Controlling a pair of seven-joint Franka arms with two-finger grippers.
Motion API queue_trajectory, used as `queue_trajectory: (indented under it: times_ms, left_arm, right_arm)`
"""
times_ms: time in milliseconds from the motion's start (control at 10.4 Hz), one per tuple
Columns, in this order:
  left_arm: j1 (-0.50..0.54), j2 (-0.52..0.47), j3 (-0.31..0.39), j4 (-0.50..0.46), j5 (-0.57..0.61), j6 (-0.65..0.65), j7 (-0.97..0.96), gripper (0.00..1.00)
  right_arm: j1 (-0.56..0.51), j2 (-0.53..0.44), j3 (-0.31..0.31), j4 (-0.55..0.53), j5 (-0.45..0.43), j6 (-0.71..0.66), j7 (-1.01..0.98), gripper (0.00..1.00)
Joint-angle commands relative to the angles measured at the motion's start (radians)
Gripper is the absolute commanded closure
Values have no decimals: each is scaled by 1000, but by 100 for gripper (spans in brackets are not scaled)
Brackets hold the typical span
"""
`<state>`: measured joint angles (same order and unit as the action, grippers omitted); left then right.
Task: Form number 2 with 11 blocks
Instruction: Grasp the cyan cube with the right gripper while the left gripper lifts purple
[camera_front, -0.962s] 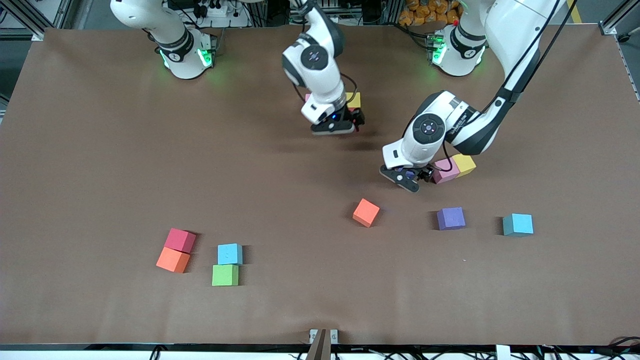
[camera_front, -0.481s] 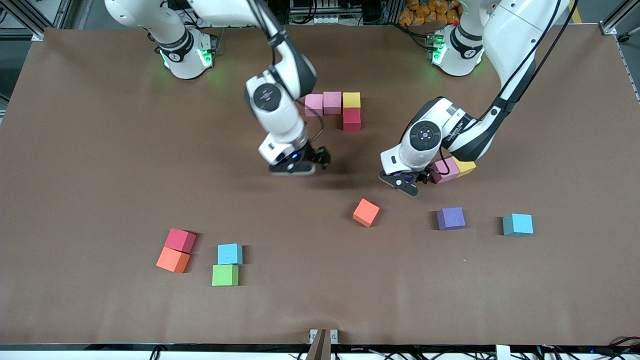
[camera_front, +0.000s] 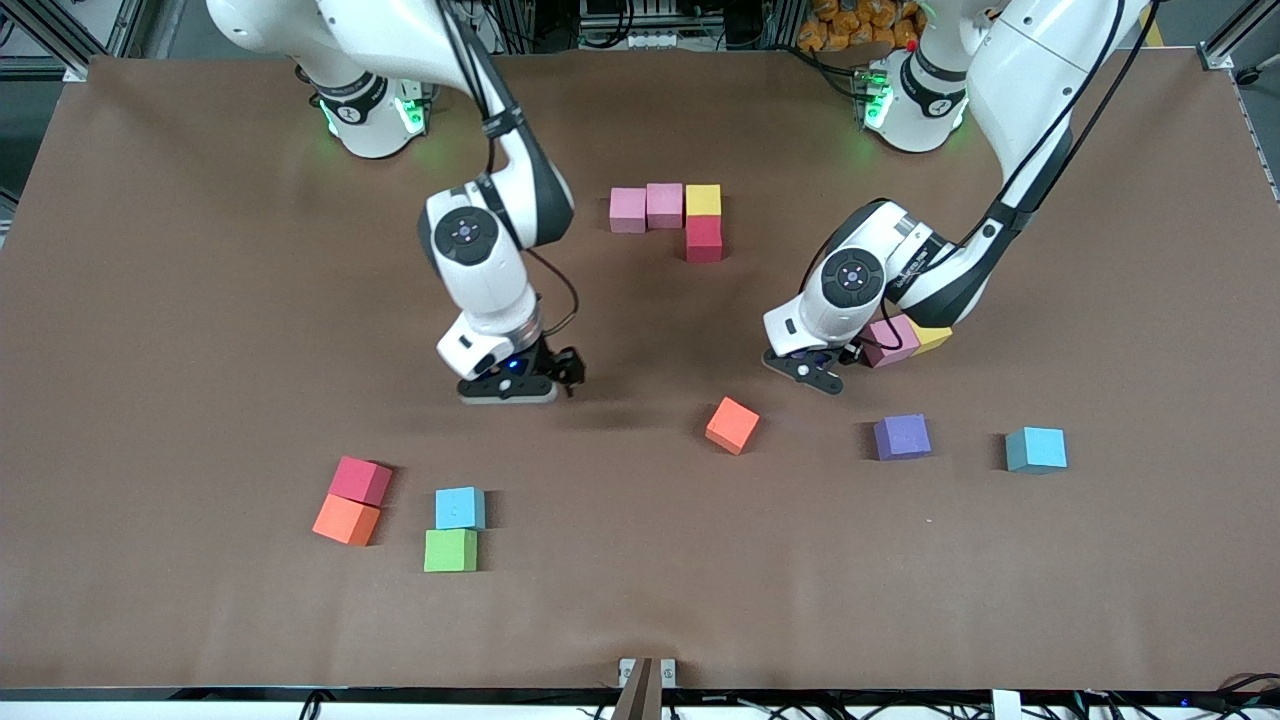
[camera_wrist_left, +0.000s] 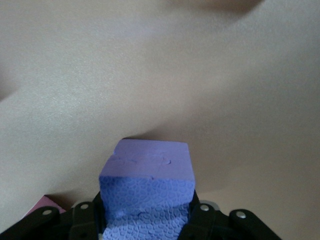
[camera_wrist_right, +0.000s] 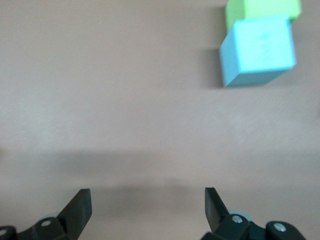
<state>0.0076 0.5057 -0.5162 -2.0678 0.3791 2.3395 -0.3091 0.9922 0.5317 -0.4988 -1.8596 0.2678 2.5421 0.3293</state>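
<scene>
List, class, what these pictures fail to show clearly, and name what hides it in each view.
- Front view: the left gripper hides the purple block between its fingers; its wrist covers part of the pink block and yellow block.
- Left wrist view: the purple block's lower part is cut off by the frame edge.
- Right wrist view: the green block is cut off by the edge.

Four blocks of the number 2 (camera_front: 675, 215) are laid touching near the bases: two pink, one yellow, one red below the yellow. A purple block (camera_wrist_left: 147, 187) is between the fingers of the closing left claw (camera_wrist_left: 147, 220). The other cubes are scattered nearer the camera.
</scene>
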Motion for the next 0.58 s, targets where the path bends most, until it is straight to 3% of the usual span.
queue_trajectory:
  times_ms: [0, 481]
  left_arm:
    - [-3, -38, -22, 3, 14, -8, -134, 54]
    - [2, -39, -171, -6, 11, -12, -621, 52]
  right_arm:
    - [-99, 34, 8, 46, -21, -22, -176, 0]
    - [-236, 171, 60, 181, -6, 29, -242, 0]
